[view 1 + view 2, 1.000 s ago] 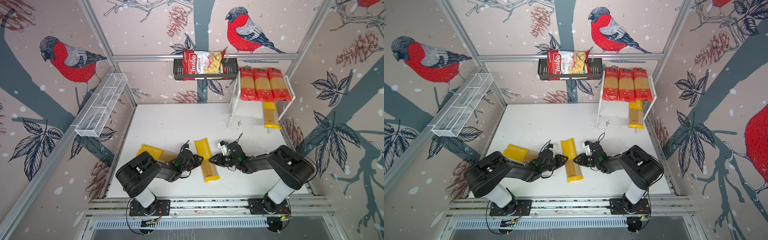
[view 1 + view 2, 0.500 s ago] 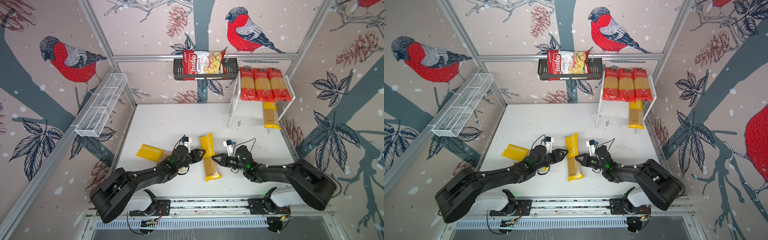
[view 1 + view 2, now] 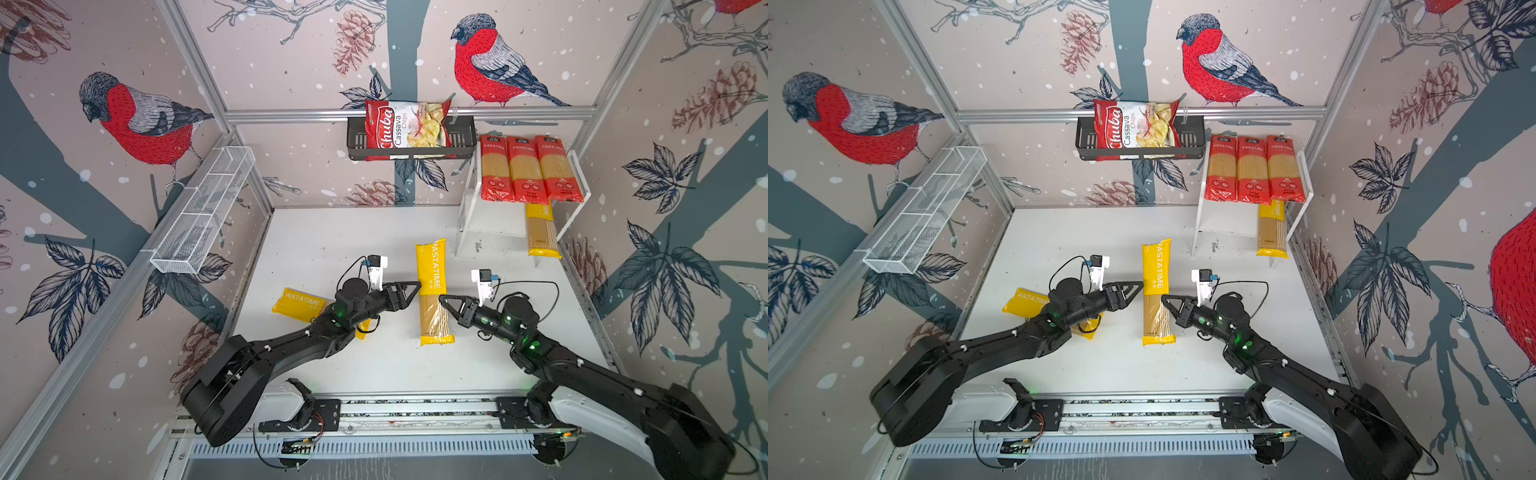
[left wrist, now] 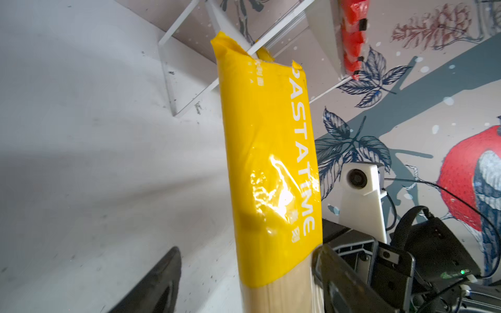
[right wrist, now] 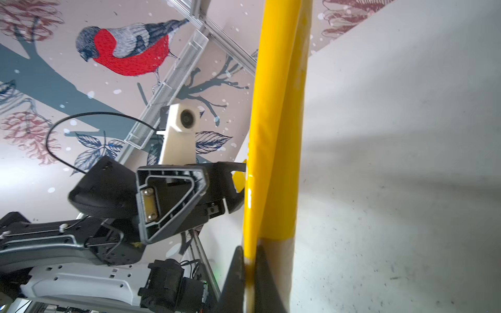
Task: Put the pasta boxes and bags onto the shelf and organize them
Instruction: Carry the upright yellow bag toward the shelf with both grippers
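White table [image 3: 332, 232]: right hand [image 3: 443, 298] tight on middle PASTATIME pack [image 3: 431, 272] (left hand [image 3: 414, 293] open beside it).

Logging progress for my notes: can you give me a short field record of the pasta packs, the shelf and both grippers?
Shelf top tier: three red packs
Shelf lower tier: one yellow pack
Table: second yellow pack, lying at left
Right gripper: shut on middle yellow pack
Left gripper: open, jaws astride same pack
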`<state>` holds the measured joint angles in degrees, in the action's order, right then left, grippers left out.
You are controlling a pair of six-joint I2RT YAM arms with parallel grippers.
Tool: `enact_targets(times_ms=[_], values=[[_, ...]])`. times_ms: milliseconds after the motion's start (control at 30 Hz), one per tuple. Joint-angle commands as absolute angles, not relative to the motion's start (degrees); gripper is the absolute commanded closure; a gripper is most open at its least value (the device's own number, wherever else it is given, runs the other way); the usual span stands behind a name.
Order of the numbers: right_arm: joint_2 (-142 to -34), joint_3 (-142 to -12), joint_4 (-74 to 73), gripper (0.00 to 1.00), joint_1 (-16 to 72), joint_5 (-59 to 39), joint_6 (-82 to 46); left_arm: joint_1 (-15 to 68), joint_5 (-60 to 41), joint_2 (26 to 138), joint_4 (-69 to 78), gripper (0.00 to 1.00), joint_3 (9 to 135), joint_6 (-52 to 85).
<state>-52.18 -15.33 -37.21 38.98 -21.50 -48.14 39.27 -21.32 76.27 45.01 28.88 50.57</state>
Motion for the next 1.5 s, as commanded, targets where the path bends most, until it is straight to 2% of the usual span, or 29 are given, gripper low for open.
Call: enact_targets(times_ms=[0, 200, 433, 500, 600, 667, 767, 800, 933, 1000, 1167, 1267, 1467], values=[[-49.6, -16.3, -42.7, 1.00, 38.3, -22.4, -49.0, 39.4, -27.4, 79.8, 55.9, 0.20, 31.5, 53.8], [-48.2, -15.2, -44.8, 1.00, 37.3, -22.9, -51.0, 40.5, -29.8, 86.0, 60.0, 0.26, 35.7, 55.8], [-47.3, -13.0, -48.9, 1.00, 36.1, -23.4, -53.8, 42.4, -31.9, 92.4, 63.4, 0.40, 39.6, 58.0], [-47.0, -12.8, -48.2, 1.00, 35.6, -23.3, -54.0, 42.8, -32.6, 93.8, 64.8, 0.49, 40.8, 58.9], [-46.3, -12.3, -46.2, 0.99, 34.7, -21.9, -54.8, 42.9, -32.9, 95.4, 65.2, 0.67, 42.6, 59.9], [-45.5, -12.0, -42.8, 0.94, 34.4, -19.2, -55.0, 43.0, -33.0, 96.3, 63.5, 0.79, 44.2, 59.9], [-44.1, -10.6, -39.6, 0.87, 34.4, -16.0, -55.8, 43.1, -33.4, 98.1, 59.2, 0.88, 47.4, 59.7], [-43.5, -10.0, -38.9, 0.83, 34.4, -14.8, -56.2, 43.2, -33.4, 98.7, 57.8, 0.90, 48.4, 59.7], [-38.8, -8.0, -31.0, 0.54, 34.5, -7.5, -57.1, 44.1, -34.5, 100.6, 47.9, 0.95, 53.9, 55.9], [-35.1, -7.1, -24.9, 0.47, 34.4, -2.3, -58.2, 44.7, -34.6, 101.3, 40.2, 0.96, 57.8, 52.0], [-24.5, -4.3, -12.8, 0.39, 32.8, 10.8, -64.7, 47.4, -35.2, 106.4, 22.2, 0.96, 70.8, 42.1], [-20.8, -4.1, -8.4, 0.36, 31.2, 12.5, -65.8, 47.5, -36.4, 110.5, 21.4, 0.96, 75.6, 43.1], [-22.0, -5.2, -6.2, 0.29, 29.9, 10.8, -65.7, 47.1, -32.1, 119.1, 22.3, 0.96, 86.5, 49.3]])
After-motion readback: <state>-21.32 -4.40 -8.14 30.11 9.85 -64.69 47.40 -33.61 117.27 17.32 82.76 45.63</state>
